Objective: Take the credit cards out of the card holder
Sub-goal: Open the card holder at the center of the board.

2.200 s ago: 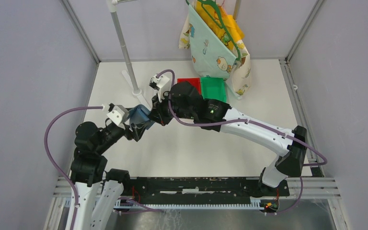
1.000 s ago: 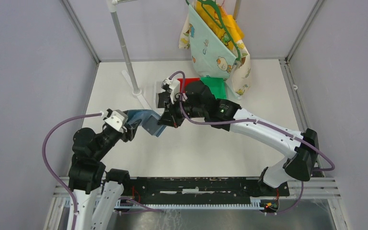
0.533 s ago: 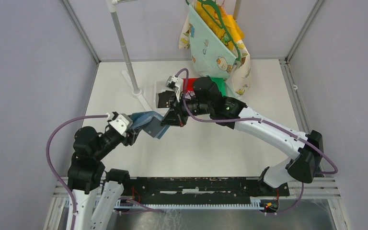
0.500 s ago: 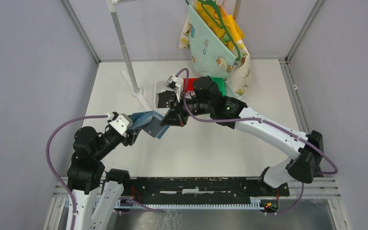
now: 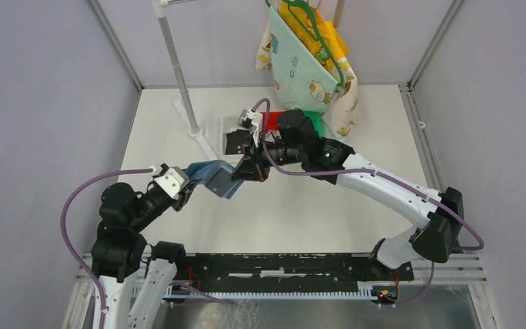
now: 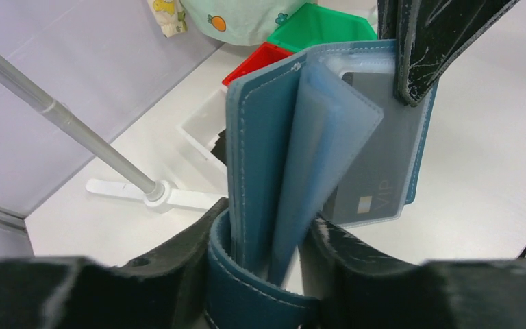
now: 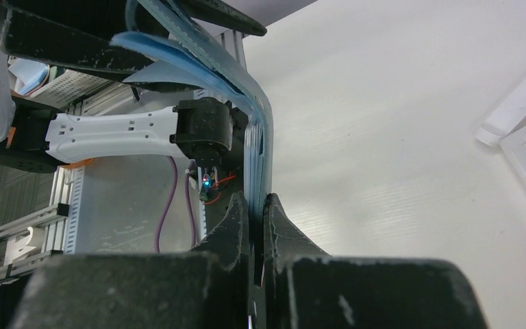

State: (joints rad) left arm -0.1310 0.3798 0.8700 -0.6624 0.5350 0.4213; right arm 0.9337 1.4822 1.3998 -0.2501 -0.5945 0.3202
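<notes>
The card holder (image 5: 212,177) now hangs wider open, your left gripper (image 6: 264,240) closing on its fold, right gripper (image 7: 255,205) pinched on its far edge, baring the credit cards (image 6: 373,181).

The white tabletop (image 5: 294,219) carries a pole (image 5: 175,62) on a white foot (image 5: 195,130) at 11 o'clock. At 12 o'clock a red bin (image 6: 257,60) and a green bin (image 6: 315,27) sit side by side, with a white tray (image 6: 202,130) beside the red one. A cartoon-print bag (image 5: 308,68) hangs at 1 o'clock with yellow cloth (image 5: 329,31).
</notes>
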